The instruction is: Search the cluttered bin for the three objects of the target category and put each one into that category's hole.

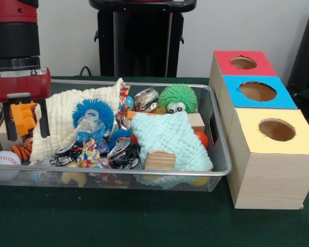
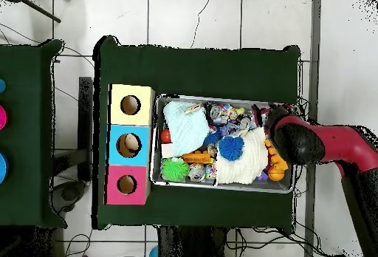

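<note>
The silver wire-mesh bin (image 1: pixel 144 174) is full of mixed clutter and also shows in the overhead view (image 2: pixel 221 188). The round hole (image 1: pixel 243 63) is in the red-faced wooden box, also seen from above (image 2: pixel 126 184). My gripper (image 1: pixel 26 135) hangs over the bin's left end in the front view. It is open, its black fingers (image 1: pixel 9 121) in front of an orange plastic toy (image 1: pixel 23 118) beside a white knitted cloth (image 1: pixel 72 116). In the overhead view the red arm (image 2: pixel 317 143) covers the gripper.
The bin holds a mint knitted cloth (image 1: pixel 170 141), a green fuzzy ball with eyes (image 1: pixel 177 98), a blue fuzzy ball (image 1: pixel 92 110), a plastic bottle (image 1: pixel 90 126), crushed cans (image 1: pixel 124 152), a baseball (image 1: pixel 4 158) and a wooden block (image 1: pixel 159 159). Blue-faced (image 1: pixel 257 91) and yellow-faced (image 1: pixel 276 129) boxes adjoin the red one.
</note>
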